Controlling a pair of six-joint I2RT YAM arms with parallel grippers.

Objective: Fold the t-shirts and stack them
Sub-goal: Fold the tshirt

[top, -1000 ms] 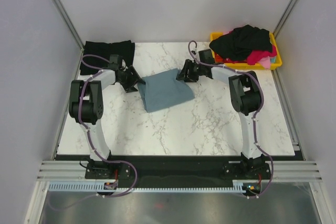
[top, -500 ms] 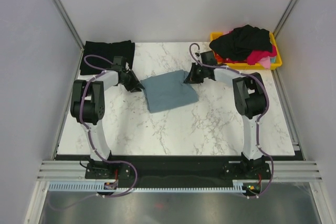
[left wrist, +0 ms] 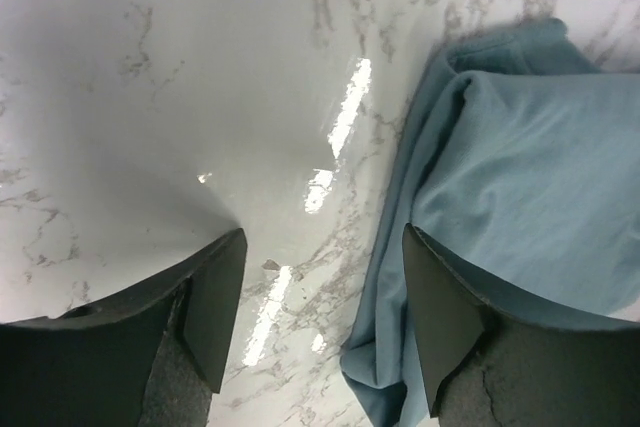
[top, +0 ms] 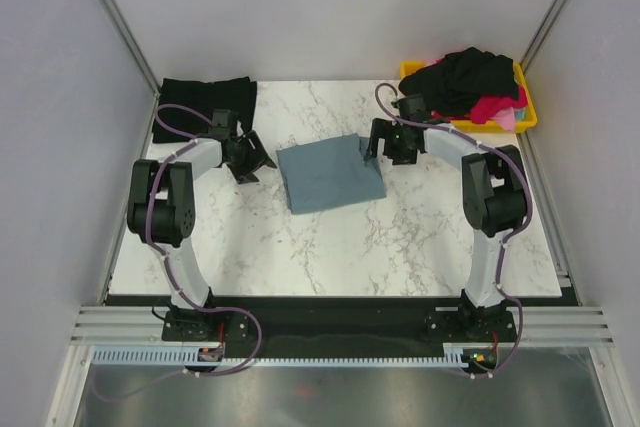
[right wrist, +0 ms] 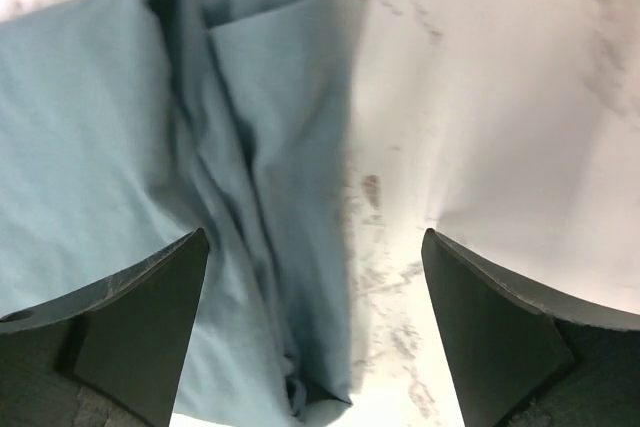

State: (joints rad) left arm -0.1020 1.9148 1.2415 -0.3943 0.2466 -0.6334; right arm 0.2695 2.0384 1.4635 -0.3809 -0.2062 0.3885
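A folded slate blue-grey t-shirt [top: 330, 174] lies flat on the marble table between the two arms. My left gripper [top: 257, 160] is open and empty just left of its left edge, which shows in the left wrist view [left wrist: 500, 177]. My right gripper [top: 372, 145] is open and empty over the shirt's right edge, whose bunched folds show in the right wrist view [right wrist: 200, 147]. A folded black t-shirt [top: 205, 102] lies at the far left corner. Black and pink-red shirts [top: 470, 82] are heaped in the yellow bin.
The yellow bin [top: 527, 112] stands at the far right corner, close behind my right arm. White walls enclose the table on three sides. Bare marble [top: 340, 247] runs from the blue shirt to the near edge.
Both grippers have let go of the blue shirt, and the right one has drawn away rightward. The shirt has settled flat, slightly further right.
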